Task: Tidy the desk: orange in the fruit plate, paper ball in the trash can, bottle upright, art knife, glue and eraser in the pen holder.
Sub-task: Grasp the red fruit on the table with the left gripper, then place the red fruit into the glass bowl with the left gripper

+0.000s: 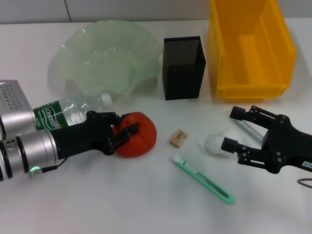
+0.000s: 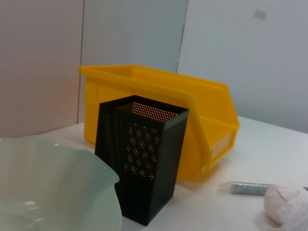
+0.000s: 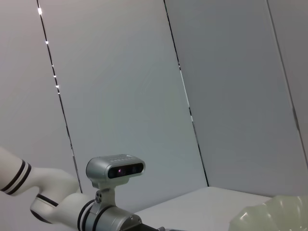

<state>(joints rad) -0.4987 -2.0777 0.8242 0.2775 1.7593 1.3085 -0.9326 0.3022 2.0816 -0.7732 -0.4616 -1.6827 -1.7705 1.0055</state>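
Note:
My left gripper (image 1: 126, 130) is shut on the left side of the orange (image 1: 144, 136), which sits low over the table. Behind my left arm the clear bottle (image 1: 73, 112) with a green label lies on its side. The green glass fruit plate (image 1: 109, 56) is at the back left, and the black mesh pen holder (image 1: 183, 68) and the yellow bin (image 1: 251, 46) stand to its right. The eraser (image 1: 179, 137), the green art knife (image 1: 202, 179) and the white paper ball (image 1: 217, 144) lie in the middle. My right gripper (image 1: 235, 129) is open beside the paper ball, over the glue stick (image 1: 246, 127).
The left wrist view shows the pen holder (image 2: 142, 163), the yellow bin (image 2: 192, 125), the plate rim (image 2: 48, 187), the glue stick (image 2: 250, 188) and the paper ball (image 2: 287, 204). A dark cable loop (image 1: 306, 183) lies at the right edge. The right wrist view shows my left arm with its wrist camera.

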